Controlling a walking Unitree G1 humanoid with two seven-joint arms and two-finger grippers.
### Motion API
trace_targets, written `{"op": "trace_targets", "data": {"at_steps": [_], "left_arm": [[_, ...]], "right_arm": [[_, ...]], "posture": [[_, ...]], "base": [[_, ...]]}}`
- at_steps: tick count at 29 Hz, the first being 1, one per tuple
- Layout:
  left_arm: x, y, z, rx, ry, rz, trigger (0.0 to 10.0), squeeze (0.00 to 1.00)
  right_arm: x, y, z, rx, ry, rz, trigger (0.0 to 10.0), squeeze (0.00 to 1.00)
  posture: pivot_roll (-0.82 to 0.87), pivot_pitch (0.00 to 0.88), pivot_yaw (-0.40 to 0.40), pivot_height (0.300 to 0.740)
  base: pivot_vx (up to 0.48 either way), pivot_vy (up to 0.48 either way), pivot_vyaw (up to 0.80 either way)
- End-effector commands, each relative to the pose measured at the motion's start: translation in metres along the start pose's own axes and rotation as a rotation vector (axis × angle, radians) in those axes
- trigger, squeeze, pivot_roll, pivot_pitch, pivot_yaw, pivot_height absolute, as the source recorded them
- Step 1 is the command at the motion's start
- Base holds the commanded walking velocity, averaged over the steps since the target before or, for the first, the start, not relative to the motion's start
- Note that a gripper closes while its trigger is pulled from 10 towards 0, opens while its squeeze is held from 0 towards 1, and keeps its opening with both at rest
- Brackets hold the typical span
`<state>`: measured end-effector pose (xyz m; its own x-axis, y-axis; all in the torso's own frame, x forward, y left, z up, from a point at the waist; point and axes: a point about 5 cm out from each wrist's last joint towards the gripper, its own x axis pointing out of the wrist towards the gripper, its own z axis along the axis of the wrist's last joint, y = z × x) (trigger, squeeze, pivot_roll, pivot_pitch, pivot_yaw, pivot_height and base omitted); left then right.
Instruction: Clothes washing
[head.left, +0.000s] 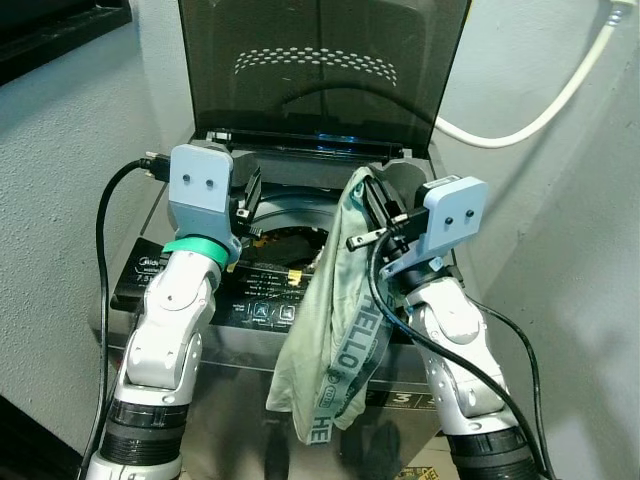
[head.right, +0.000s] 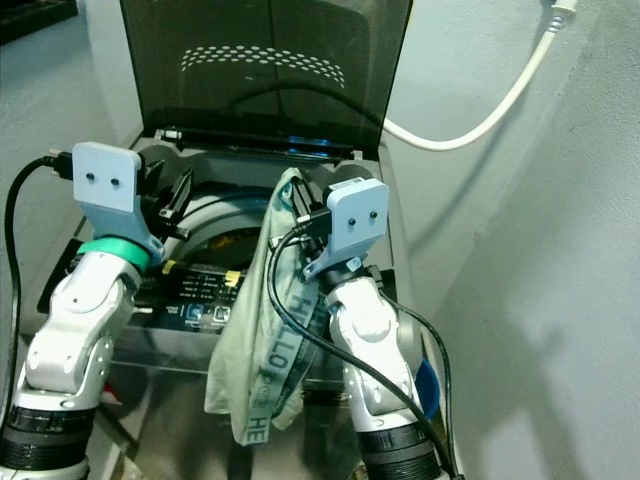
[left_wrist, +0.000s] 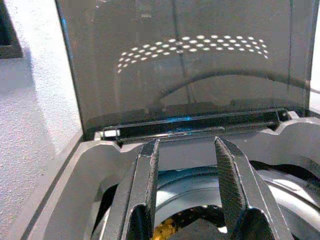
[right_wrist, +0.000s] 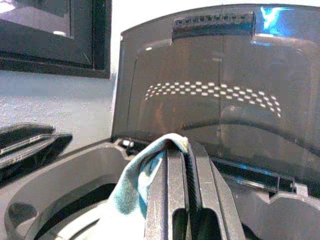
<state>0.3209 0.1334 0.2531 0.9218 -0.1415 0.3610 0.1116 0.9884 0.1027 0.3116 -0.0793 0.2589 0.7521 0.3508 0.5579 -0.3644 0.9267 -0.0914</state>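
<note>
A top-loading washing machine (head.left: 180, 285) stands before me with its dark lid (head.left: 320, 70) raised upright. My right gripper (head.left: 368, 195) is shut on a pale green garment (head.left: 335, 320) with "HELLO" on its waistband. The cloth hangs from the fingers (right_wrist: 172, 185) over the machine's front right edge, draping down past the control panel (head.left: 255, 300). My left gripper (head.left: 250, 200) is open above the left side of the drum opening (head.left: 295, 225), its fingers (left_wrist: 145, 185) holding nothing.
Grey walls close in on both sides. A white hose (head.left: 540, 105) runs along the right wall behind the machine. A dark frame (head.left: 50, 25) hangs at the upper left. Black cables (head.left: 105, 260) loop from both arms.
</note>
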Motion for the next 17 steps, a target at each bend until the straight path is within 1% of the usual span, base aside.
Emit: {"op": "trace_targets", "data": {"at_steps": [1,2,3,4,5,6,7,8,9,10,11,12,13,14,15,16,17], "left_arm": [[-0.002,-0.005,0.003,0.001,-0.019,-0.044,10.0,0.00],[-0.002,-0.005,0.003,0.001,-0.019,-0.044,10.0,0.00],[-0.005,-0.014,0.006,0.011,-0.036,-0.140,10.0,0.00],[-0.005,-0.014,0.006,0.011,-0.036,-0.140,10.0,0.00],[-0.013,-0.029,0.008,-0.024,-0.035,-0.304,10.0,0.00],[-0.022,-0.042,0.012,-0.056,-0.037,-0.452,10.0,0.00],[-0.030,-0.052,0.018,-0.078,-0.053,-0.576,10.0,0.00],[-0.036,-0.058,0.023,-0.096,-0.063,-0.666,10.0,0.00],[-0.040,-0.060,0.028,-0.098,-0.073,-0.725,10.0,0.00],[-0.040,-0.060,0.028,-0.098,-0.073,-0.725,10.0,0.00],[-0.043,-0.063,0.031,-0.112,-0.074,-0.785,10.0,0.00],[-0.045,-0.064,0.033,-0.121,-0.072,-0.822,10.0,0.00],[-0.045,-0.064,0.033,-0.121,-0.072,-0.822,10.0,0.00],[-0.044,-0.066,0.033,-0.147,-0.058,-0.850,10.0,0.00],[-0.037,-0.066,0.029,-0.150,-0.048,-0.829,10.0,0.00],[-0.026,-0.064,0.024,-0.149,-0.037,-0.771,10.0,0.00],[-0.014,-0.058,0.018,-0.121,-0.020,-0.698,10.0,0.00]], "right_arm": [[0.009,0.000,0.010,-0.010,-0.045,0.014,10.0,0.00],[0.009,0.000,0.010,-0.010,-0.045,0.014,10.0,0.00],[0.022,0.000,0.021,-0.025,-0.092,0.038,10.0,0.00],[0.022,0.000,0.021,-0.025,-0.092,0.038,10.0,0.00],[0.041,-0.001,0.039,-0.041,-0.161,0.069,10.0,0.00],[0.057,-0.001,0.055,-0.049,-0.218,0.091,10.0,0.00],[0.070,-0.001,0.071,-0.056,-0.273,0.110,10.0,0.00],[0.078,0.000,0.084,-0.052,-0.310,0.123,10.0,0.00],[0.082,0.001,0.092,-0.044,-0.334,0.134,10.0,0.00],[0.082,0.001,0.092,-0.044,-0.334,0.134,10.0,0.00],[0.084,0.004,0.099,-0.012,-0.357,0.161,10.0,0.00],[0.086,0.007,0.104,0.012,-0.371,0.181,10.0,0.00],[0.086,0.007,0.104,0.012,-0.371,0.181,10.0,0.00],[0.085,0.011,0.109,0.035,-0.389,0.207,10.0,0.00],[0.084,0.014,0.114,0.065,-0.411,0.235,10.0,0.00],[0.082,0.017,0.119,0.083,-0.427,0.255,10.0,0.00],[0.081,0.018,0.121,0.092,-0.436,0.268,10.0,0.00]], "posture": [[0.09,0.000,0.058,0.740],[0.09,0.000,0.058,0.740],[0.08,0.000,0.065,0.740],[0.08,0.000,0.065,0.740],[0.08,0.000,0.070,0.740],[0.08,0.000,0.071,0.740],[0.08,0.000,0.069,0.740],[0.08,0.000,0.068,0.740],[0.08,0.000,0.068,0.740],[0.08,0.000,0.068,0.740],[0.09,0.000,0.065,0.740],[0.09,0.000,0.065,0.740],[0.09,0.000,0.065,0.740],[0.09,0.000,0.064,0.740],[0.09,0.000,0.064,0.740],[0.09,0.000,0.067,0.740],[0.08,0.000,0.070,0.740]], "base": [[0.000,0.000,0.00],[0.000,0.000,0.00],[0.000,0.000,0.00],[0.000,0.000,0.00],[0.000,0.000,0.00],[0.000,0.000,0.00],[0.000,0.000,0.00],[0.000,0.000,0.00],[0.000,0.000,0.00],[0.000,0.000,0.00],[0.000,0.000,0.00],[0.000,0.000,0.00],[0.000,0.000,0.00],[0.000,0.000,0.00],[0.000,0.000,0.00],[0.000,0.000,0.00],[0.000,0.000,0.00]]}}
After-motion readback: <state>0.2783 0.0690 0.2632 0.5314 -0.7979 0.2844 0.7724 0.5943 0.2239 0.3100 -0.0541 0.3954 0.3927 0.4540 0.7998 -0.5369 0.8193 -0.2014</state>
